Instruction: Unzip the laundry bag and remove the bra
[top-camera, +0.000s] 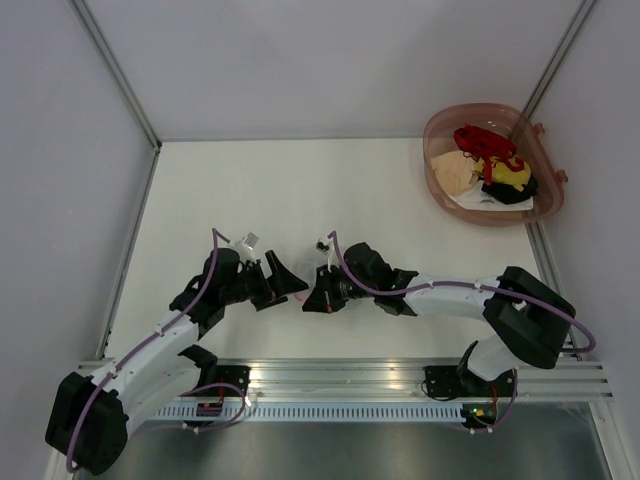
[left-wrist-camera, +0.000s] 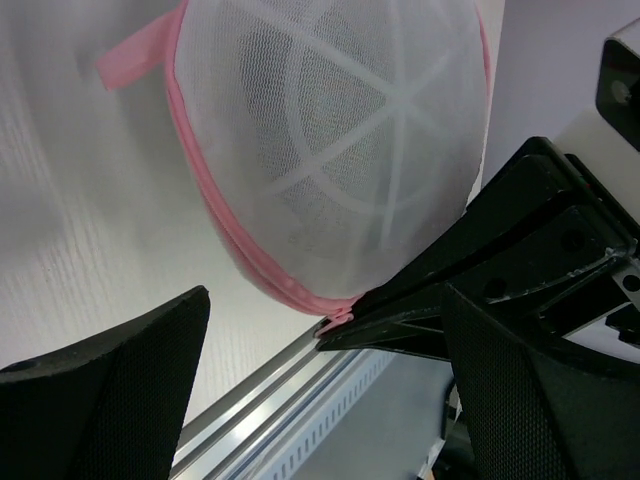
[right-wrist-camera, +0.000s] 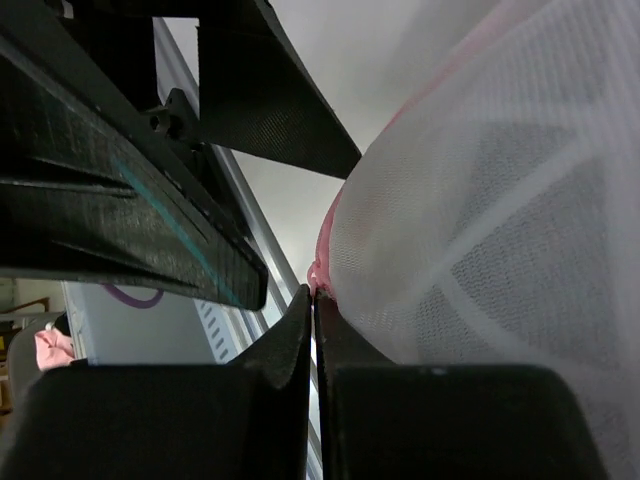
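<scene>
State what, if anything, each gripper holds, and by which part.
The right gripper is shut on the rounded white mesh laundry bag, pinching its pink zipper rim. The left gripper stands open, holding nothing.

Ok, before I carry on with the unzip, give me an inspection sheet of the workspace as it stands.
Surface: white table, no spills seen.
Job's things: laundry bag, white mesh with pink zipper rim, between the two arms near the front; contents unclear through the mesh.
Clutter: pinkish plastic basket at the far right corner, holding red, yellow and black clothes.
Grippers: left jaws open, short of the bag, not touching; right jaws shut on the pink zipper rim.
Cables: purple cables run along both arms.
Surroundings: grey walls; aluminium rail at the near edge.
</scene>
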